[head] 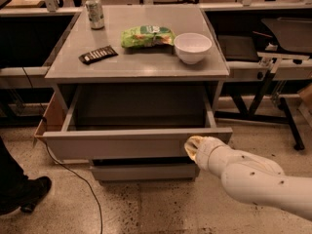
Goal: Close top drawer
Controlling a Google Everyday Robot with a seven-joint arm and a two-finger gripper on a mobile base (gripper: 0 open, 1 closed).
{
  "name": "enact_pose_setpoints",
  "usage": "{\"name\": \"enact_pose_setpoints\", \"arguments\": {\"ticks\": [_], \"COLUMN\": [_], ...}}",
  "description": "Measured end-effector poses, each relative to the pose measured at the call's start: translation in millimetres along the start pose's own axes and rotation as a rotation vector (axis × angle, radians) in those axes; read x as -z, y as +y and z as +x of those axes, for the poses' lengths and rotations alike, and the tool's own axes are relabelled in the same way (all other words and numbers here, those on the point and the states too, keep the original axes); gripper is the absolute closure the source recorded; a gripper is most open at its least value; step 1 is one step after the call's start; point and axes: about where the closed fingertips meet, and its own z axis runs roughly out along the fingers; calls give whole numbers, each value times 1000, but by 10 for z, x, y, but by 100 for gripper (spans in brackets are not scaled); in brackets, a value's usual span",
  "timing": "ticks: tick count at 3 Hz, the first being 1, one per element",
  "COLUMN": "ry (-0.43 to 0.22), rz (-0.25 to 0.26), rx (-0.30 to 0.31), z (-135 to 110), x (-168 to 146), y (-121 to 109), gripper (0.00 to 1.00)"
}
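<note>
The top drawer (122,143) is a wide grey drawer with a plain flat front, pulled out from the grey cabinet (136,69). Its shallow box looks empty inside. My gripper (192,146) is at the end of a white arm coming in from the lower right. It rests against the right part of the drawer's front panel.
On the cabinet top stand a soda can (94,12), a dark snack bar (98,54), a green chip bag (146,36) and a white bowl (192,47). A lower drawer front (144,171) sits under the open one. A person's shoe (24,194) is at the left. A cable (78,179) lies on the floor.
</note>
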Motion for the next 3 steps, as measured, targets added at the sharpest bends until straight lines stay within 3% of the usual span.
{"name": "enact_pose_setpoints", "arguments": {"ticks": [1,3], "ry": [3,0], "rz": [0,26], "rx": [-10,-18], "z": [-37,-257], "x": [-226,-641], "y": [82,-10], "gripper": [100,100]}}
